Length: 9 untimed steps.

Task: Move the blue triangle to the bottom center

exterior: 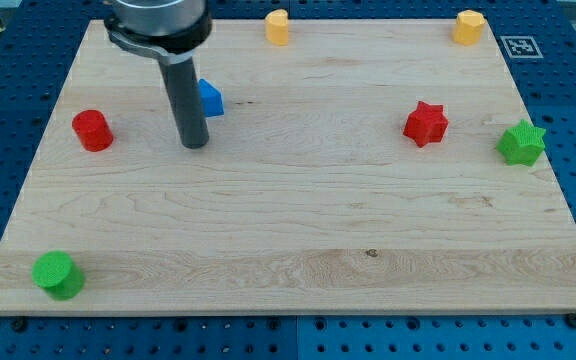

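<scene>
The blue triangle (pixel 210 98) lies on the wooden board (pixel 298 220) at the upper left, partly hidden behind the dark rod. My tip (pixel 195 143) rests on the board just below and slightly left of the blue triangle, very close to it; whether it touches the block cannot be told.
A red cylinder (pixel 92 131) sits left of the tip. A green cylinder (pixel 57 274) is at the bottom left corner. Two yellow blocks (pixel 277 26) (pixel 468 27) sit on the top edge. A red star (pixel 426 123) and a green star (pixel 522 142) are at the right.
</scene>
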### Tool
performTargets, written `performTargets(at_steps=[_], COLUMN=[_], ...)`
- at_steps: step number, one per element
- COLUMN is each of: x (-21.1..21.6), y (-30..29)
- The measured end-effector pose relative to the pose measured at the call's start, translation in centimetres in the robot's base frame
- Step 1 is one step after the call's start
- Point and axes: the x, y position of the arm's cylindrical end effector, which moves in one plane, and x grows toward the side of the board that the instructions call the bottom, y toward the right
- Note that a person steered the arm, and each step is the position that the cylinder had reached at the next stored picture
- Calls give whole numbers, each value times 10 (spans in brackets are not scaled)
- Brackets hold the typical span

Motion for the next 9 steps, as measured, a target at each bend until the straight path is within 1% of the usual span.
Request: performTargets(at_steps=[3, 4, 5, 6, 7, 8, 9], x=[-68, -83, -66, -46, -36, -36, -36], y=[-54, -39, -4, 12, 25, 54, 71])
